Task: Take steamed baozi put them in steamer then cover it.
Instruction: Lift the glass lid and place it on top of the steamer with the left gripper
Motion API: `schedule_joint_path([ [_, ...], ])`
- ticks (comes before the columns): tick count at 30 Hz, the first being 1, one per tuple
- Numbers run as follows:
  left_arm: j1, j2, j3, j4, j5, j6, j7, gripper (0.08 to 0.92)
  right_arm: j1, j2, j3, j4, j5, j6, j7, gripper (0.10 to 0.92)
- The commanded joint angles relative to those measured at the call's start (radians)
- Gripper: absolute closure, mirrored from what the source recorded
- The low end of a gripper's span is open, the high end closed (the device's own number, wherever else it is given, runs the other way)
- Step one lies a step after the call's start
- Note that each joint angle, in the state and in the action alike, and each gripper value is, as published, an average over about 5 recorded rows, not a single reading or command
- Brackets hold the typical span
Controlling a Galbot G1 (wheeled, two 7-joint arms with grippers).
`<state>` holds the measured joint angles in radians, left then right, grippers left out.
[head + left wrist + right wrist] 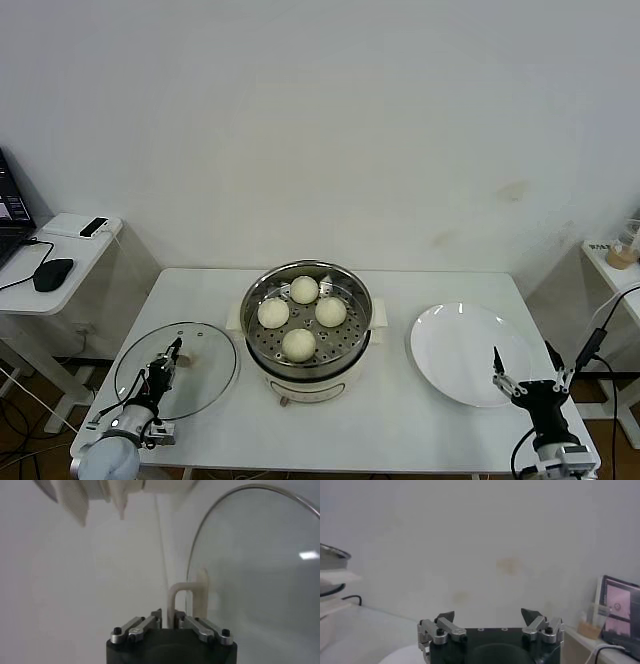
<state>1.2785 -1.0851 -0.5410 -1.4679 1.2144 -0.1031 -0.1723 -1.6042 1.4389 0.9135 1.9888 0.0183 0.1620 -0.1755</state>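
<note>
Gripping the cover (176,369) handle, left gripper (173,355) clamped.

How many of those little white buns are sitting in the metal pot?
4, all on the perforated tray inside the steamer: one bun at the back, one to the left, one to the right, one at the front. None look hidden.

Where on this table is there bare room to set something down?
Bare patches: the table front between steamer and plate, and the strip behind the cover. Crowded: the steamer tray, holding four baozi; left hand shut on the cover's handle.
</note>
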Motion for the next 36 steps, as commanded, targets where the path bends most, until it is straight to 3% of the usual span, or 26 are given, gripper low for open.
schedule_joint_path([
  [1, 0.127, 0.006, -0.087, -0.159, -0.075, 0.042, -0.012, 0.870, 0.002, -0.008, -0.003, 0.008, -0.003, 0.000, -0.002, 0.203],
  [9, 0.261, -0.001, -0.228, -0.388, -0.099, 0.150, 0.057, 0.870, 0.002, -0.022, -0.001, 0.009, -0.005, 0.002, -0.003, 0.203],
  [19, 0.265, 0.049, -0.291, -0.537, -0.152, 0.263, 0.181, 0.870, 0.005, -0.023, -0.010, 0.010, -0.027, 0.001, -0.008, 0.203],
  [24, 0.224, 0.102, -0.184, -0.613, -0.205, 0.323, 0.237, 0.870, 0.000, -0.016, -0.019, 0.007, -0.049, 0.001, -0.014, 0.203],
  [30, 0.110, 0.176, 0.042, -0.644, -0.260, 0.374, 0.217, 0.870, 0.004, 0.013, -0.036, 0.014, -0.080, -0.015, -0.021, 0.203],
  [36, -0.041, 0.206, 0.221, -0.651, -0.259, 0.450, 0.235, 0.870, 0.020, 0.034, -0.067, 0.016, -0.129, -0.025, -0.032, 0.203],
])
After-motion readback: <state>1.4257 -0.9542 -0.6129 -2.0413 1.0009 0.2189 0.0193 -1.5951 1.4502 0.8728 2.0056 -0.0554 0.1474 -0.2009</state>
